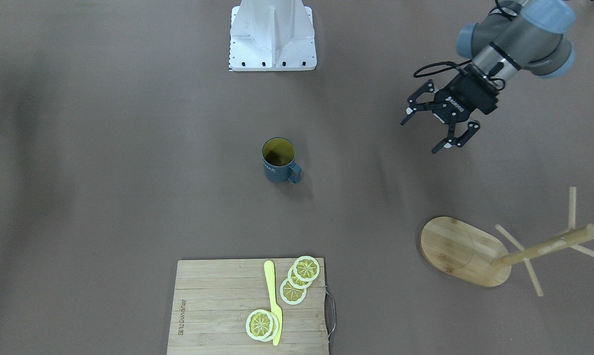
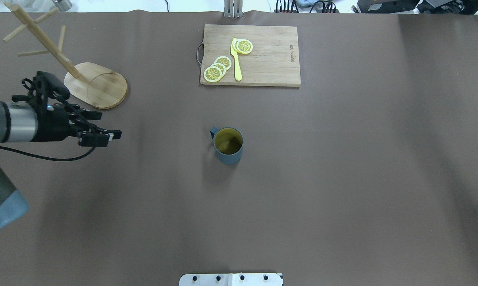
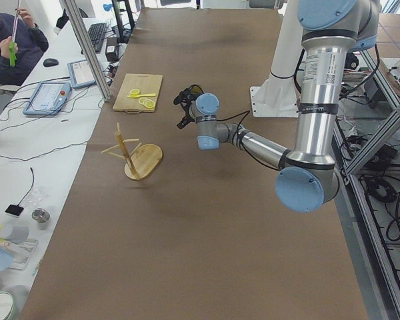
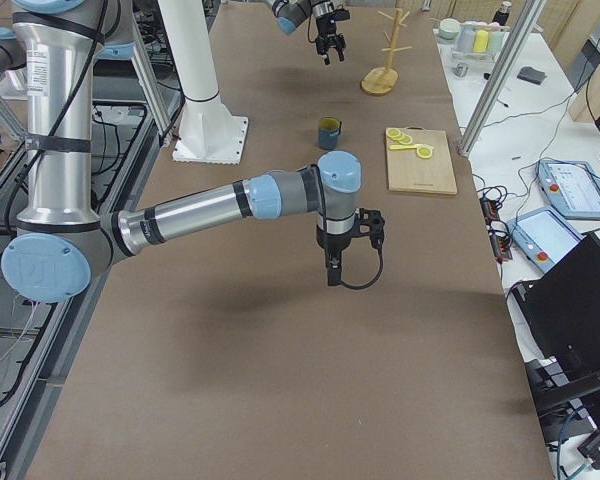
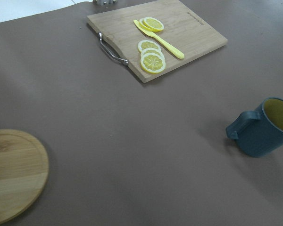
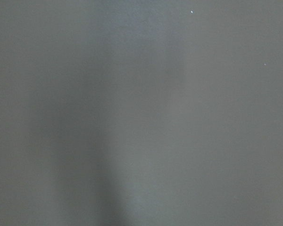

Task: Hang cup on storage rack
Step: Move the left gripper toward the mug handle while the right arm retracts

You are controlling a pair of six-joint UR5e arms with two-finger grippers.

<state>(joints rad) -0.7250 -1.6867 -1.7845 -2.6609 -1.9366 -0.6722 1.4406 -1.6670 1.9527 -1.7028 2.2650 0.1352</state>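
- Since the cup [image 1: 278, 160] stands upright alone at mid-table [image 1: 104, 172], well apart from everything else, the step in hand looks like the approach to it, with nothing yet grasped.
- Storage rack [image 1: 524, 251]: upright on its oval base at the far corner on the robot's left, with its pegs slanting upward. I judge the cup's loop must pass over a peg tip, so the grasp has to leave the handle free.
- Left gripper [image 1: 421, 135]: fingers spread and empty, hovering between the robot's base and the rack, well apart from the cup.
- Right gripper [image 4: 332, 275]: open and empty, held well above the table. Its wrist view shows only blurred surface.
- Cup handle [image 2: 214, 133]: points toward the left arm's side. Best to pinch the wall opposite it, keeping the cup level.
- Writing on the bamboo cutting board [image 1: 218, 305], which holds lemon slices [image 1: 299, 278] and a yellow knife [image 1: 275, 301]: a burnt-in mark along one short edge, not surely readable.
- Writing on the cup: white letters ending "ME". White lettering on the left gripper's body is illegible.
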